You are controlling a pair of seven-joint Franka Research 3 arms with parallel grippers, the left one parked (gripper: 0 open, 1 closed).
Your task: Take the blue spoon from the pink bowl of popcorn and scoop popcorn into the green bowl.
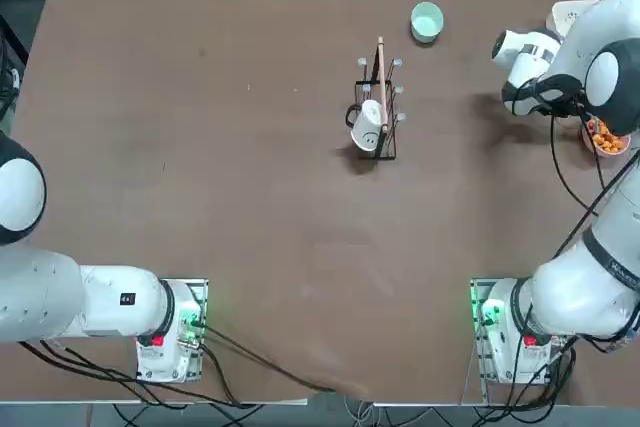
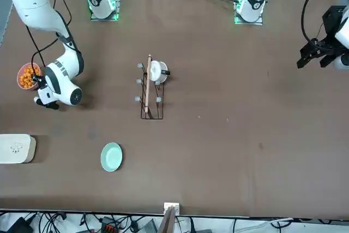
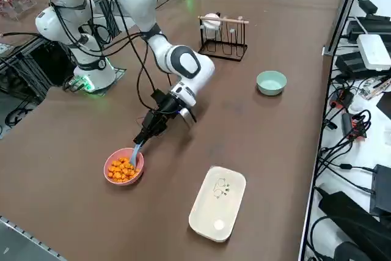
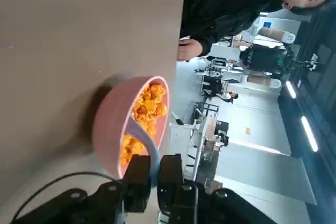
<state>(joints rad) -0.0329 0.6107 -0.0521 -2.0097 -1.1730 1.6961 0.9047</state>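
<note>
The robot's right arm reaches out over the tabletop [image 3: 256, 151], its forearm slanting down to the wrist [image 3: 190, 84]. The dark right end effector [image 3: 151, 128] hangs tilted, low over the surface and angled toward the robot's right side (a rather steep slant, seen from that side). Its two fingers [image 4: 137, 174] are closed on a slim handle [image 4: 154, 166], one finger on each side.

Cream box [image 3: 214, 212] — right side view, lower centre: 0 legible words
Mug [image 1: 367, 125] — top view, upper centre: 0 legible
</note>
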